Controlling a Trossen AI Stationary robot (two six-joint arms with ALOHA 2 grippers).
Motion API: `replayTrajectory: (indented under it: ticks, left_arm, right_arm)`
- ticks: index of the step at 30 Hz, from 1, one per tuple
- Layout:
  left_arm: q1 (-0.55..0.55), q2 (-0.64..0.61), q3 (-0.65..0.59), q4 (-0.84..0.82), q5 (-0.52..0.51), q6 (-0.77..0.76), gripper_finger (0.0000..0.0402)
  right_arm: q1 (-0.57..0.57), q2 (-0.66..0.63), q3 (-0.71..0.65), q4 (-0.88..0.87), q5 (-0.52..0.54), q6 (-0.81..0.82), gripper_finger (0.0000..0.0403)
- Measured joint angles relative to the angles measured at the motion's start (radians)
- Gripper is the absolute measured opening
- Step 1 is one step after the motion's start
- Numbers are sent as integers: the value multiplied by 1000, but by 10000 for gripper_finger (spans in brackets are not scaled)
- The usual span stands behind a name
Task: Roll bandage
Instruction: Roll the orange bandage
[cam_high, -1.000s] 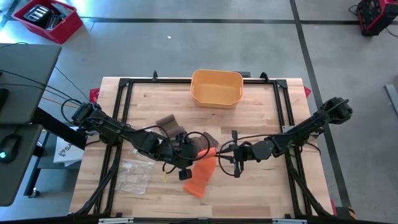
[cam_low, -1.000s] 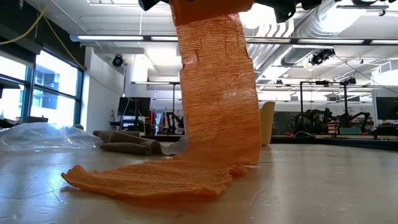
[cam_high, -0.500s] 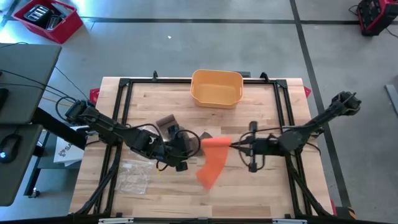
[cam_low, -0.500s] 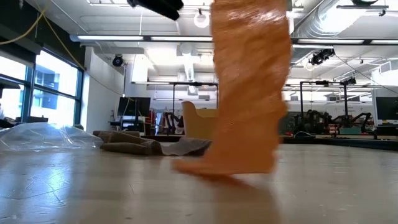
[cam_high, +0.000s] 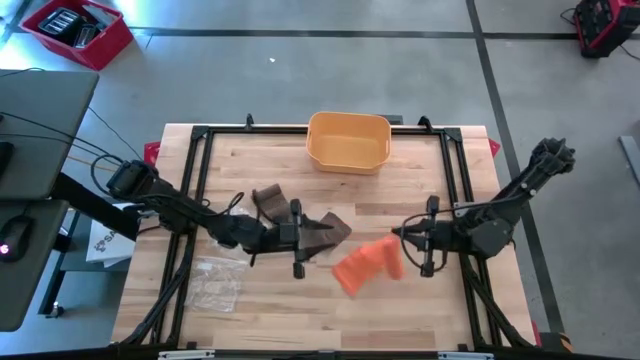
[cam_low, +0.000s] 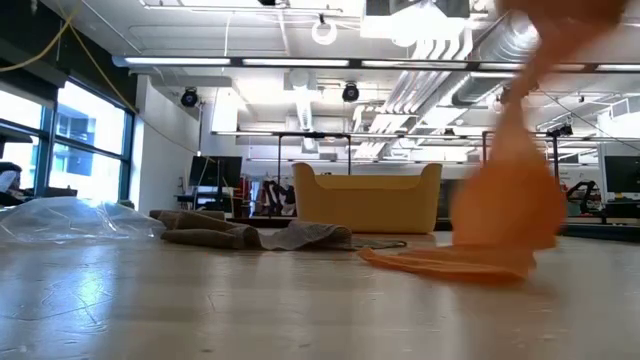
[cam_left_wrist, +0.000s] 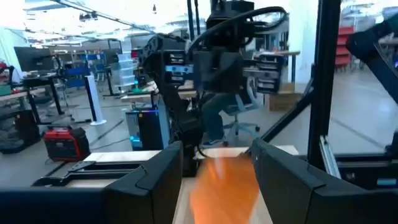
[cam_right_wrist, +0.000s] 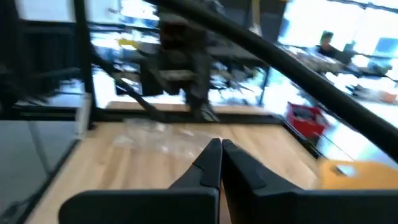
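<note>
Even overhead light fills the room from ceiling strip lamps (cam_low: 300, 62) and a round lamp (cam_low: 322, 30); shadows on the wooden table (cam_high: 420, 300) are faint. Windows (cam_low: 75, 140) glare white. The orange bandage (cam_low: 510, 200) smears with motion blur below the right gripper (cam_high: 403, 235). The right wrist view is soft in the background.

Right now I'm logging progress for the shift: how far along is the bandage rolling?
Nothing looks done: the orange knitted bandage lies unrolled, partly lifted off the wooden table. In hand: the right gripper sits shut at its end; the left gripper hangs open, apart. Left: the whole rolling.
</note>
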Motion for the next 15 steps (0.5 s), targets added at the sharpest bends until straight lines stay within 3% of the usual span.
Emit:
replayTrajectory:
  ticks: [8,15]
  left_arm:
    - [-5,2,-1,-93,-22,-57,188]
    - [0,2,-1,-170,-22,-135,188]
  right_arm:
    - [-75,-11,-190,-180,0,460,1]
    - [-166,-11,-149,-184,-337,258,0]
